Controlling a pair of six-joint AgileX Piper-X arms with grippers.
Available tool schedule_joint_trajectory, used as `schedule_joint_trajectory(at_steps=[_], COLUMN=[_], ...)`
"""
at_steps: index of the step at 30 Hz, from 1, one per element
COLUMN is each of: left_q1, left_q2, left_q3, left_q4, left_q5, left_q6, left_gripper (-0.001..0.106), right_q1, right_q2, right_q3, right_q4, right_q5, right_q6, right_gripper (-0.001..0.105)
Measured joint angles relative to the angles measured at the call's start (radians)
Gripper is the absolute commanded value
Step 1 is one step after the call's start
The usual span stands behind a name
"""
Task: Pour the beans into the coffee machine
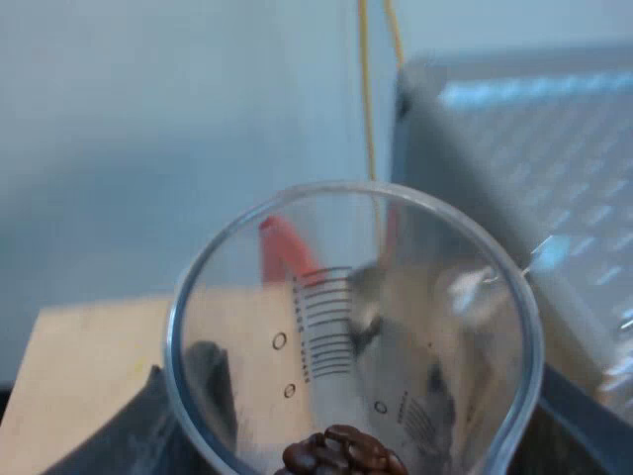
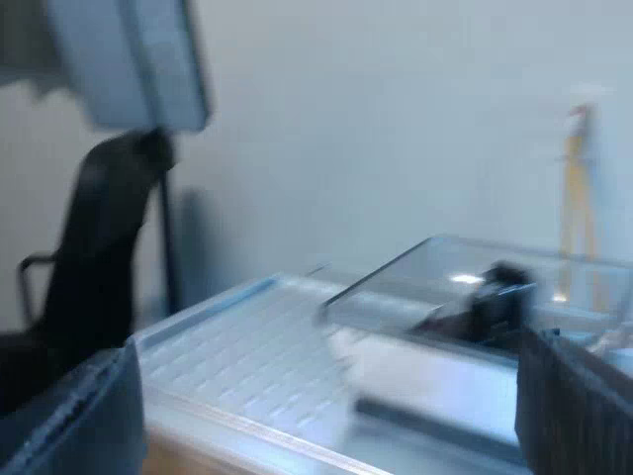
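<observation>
My left gripper (image 1: 366,421) is shut on a clear measuring glass (image 1: 326,327); its dark fingers (image 1: 198,381) show through the glass on both sides. A small heap of coffee beans (image 1: 341,452) lies at the glass's bottom. The glass is held beside the espresso machine's grey ribbed top (image 1: 554,168). Through the glass shows the red end of the holder's handle (image 1: 282,247). My right gripper (image 2: 321,426) is open with nothing between its fingers (image 2: 69,416), just off the machine's ribbed top (image 2: 247,366). Beyond it stands the clear bean hopper (image 2: 465,282).
A pale wooden tabletop (image 1: 79,366) lies below the glass. My black and grey left arm rises beside the machine. A thin yellow cord (image 1: 366,89) hangs against the plain wall.
</observation>
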Motion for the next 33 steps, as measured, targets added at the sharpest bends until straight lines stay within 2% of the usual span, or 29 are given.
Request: schedule_joint_trajectory(at_steps=[4,9,15,23,25,30,33], left_q1=[-0.084,-0.177,-0.293,-0.471,-0.51,-0.556,-0.589], left_q2=[0.002,0.052,0.221,0.467,0.537,0.676,0.761], left_q3=[-0.077,-0.181,-0.375,-0.602,-0.673,-0.811,-0.888], left_q4=[0.004,0.004,0.033,0.069,0.085,0.132,0.155], left_q5=[-0.008,-0.008,-0.01,-0.131,-0.185,-0.227,-0.275], left_q6=[0.025,0.034,0.075,0.211,0.258,0.289,0.342], left_gripper=[0.0,0.0,0.0,0.0,0.0,0.0,0.0], right_q1=[0.0,0.0,0.0,0.0,0.0,0.0,0.0], right_q2=[-0.067,-0.117,-0.115,-0.113,-0.113,-0.113,-0.113], right_q3=[0.0,-0.002,-0.004,-0.004,-0.004,-0.004,-0.004], right_q4=[0.0,0.0,0.013,0.037,0.041,0.04,0.04], right_q5=[0.111,0.13,0.137,0.137,0.137,0.137,0.137], right_q6=[-0.006,-0.059,-0.07,-0.073,-0.073,-0.073,-0.073], right_gripper=[0.078,0.078,0.078,0.078,0.078,0.078,0.078])
